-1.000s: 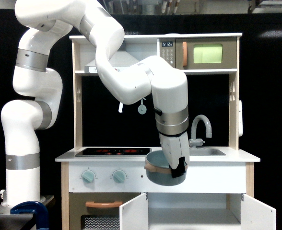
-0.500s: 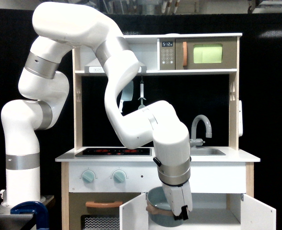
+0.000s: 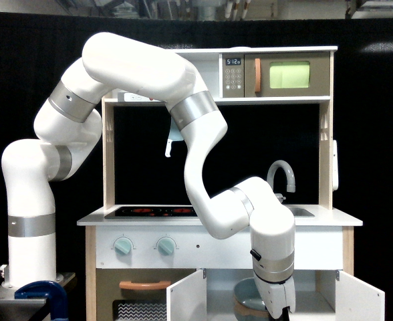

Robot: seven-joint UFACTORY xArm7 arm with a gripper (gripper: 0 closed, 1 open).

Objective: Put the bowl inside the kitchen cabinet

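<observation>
Claw (image 3: 281, 313) was right at the bottom edge of the shot, so honestly I couldn't tell if it was still clamped on the small round grey-teal bowl with the tan rim band (image 3: 247, 301) or had let go. A second earlier that bowl hung up in front of the white surface (image 3: 330, 217) by the sink; now it was down low between the two open white doors of the white-walled kitchen cabinet (image 3: 317, 284). Looked like it had basically reached the opening, with just setting down and releasing left, if that hadn't happened already.
</observation>
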